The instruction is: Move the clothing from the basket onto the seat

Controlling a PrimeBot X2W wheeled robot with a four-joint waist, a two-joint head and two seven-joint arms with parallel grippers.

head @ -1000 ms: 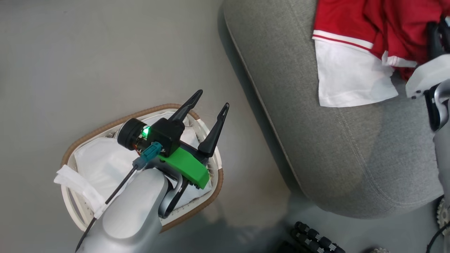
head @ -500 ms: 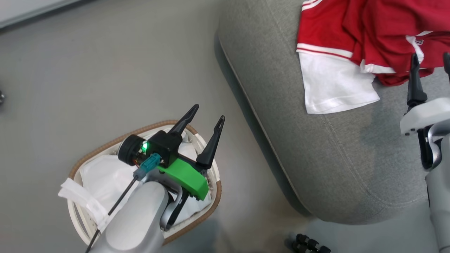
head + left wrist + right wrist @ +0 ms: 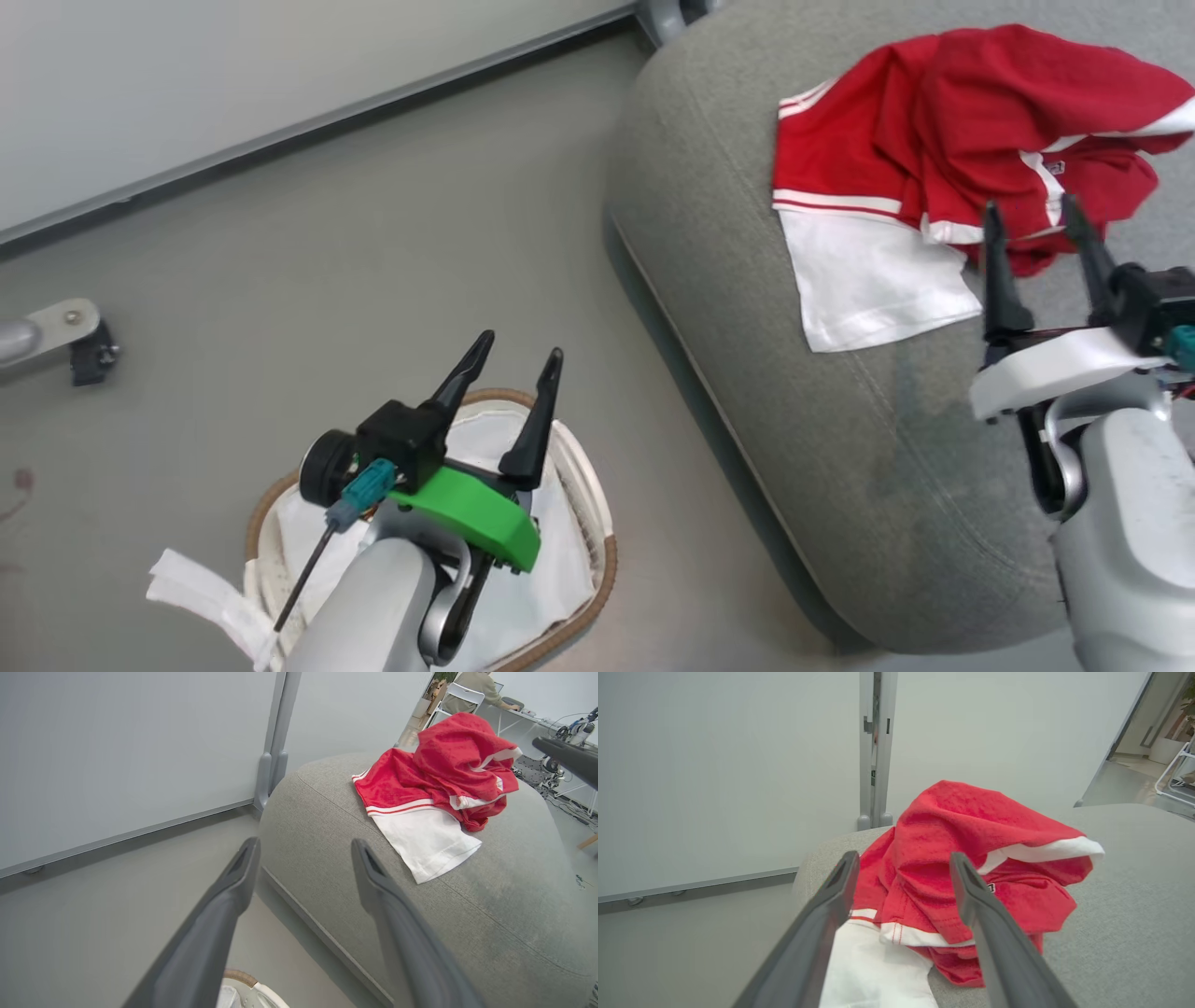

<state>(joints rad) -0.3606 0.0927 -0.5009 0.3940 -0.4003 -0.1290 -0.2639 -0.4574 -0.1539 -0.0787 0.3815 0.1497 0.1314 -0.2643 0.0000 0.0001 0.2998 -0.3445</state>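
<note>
1. The clothing (image 3: 934, 140) lies on the seat (image 3: 747, 308), towards its far side, as a bunched red heap with thin white stripes.
2. One white panel (image 3: 868, 280) spreads flat on the grey cushion, out from under the red folds and towards the seat's stitched seam.
3. The right hand (image 3: 1029, 203) is over the seat, just at the near edge of the heap. Its two dark fingers are spread, with nothing between them.
4. In the right wrist view the heap shows beyond and between those fingers. Whether the tips touch the cloth I cannot tell; they look slightly clear of it.
5. The left hand (image 3: 523, 343) hangs above the basket (image 3: 609, 560), its fingers also spread and empty, pointing up and towards the seat.
6. The basket stands on the grey floor (image 3: 373, 280), near the seat's rounded corner but apart from it.
7. Its white liner (image 3: 560, 579) shows inside the brown woven rim, and a strip of the same cloth (image 3: 196, 588) hangs over the rim on the robot's left.
8. A pale wall panel (image 3: 187, 75) runs along the floor beyond the basket, and a grey post (image 3: 275, 765) stands against it near the seat's far corner.
9. In the left wrist view, far behind the seat, a person (image 3: 476, 686) sits by a white chair at a desk.
</note>
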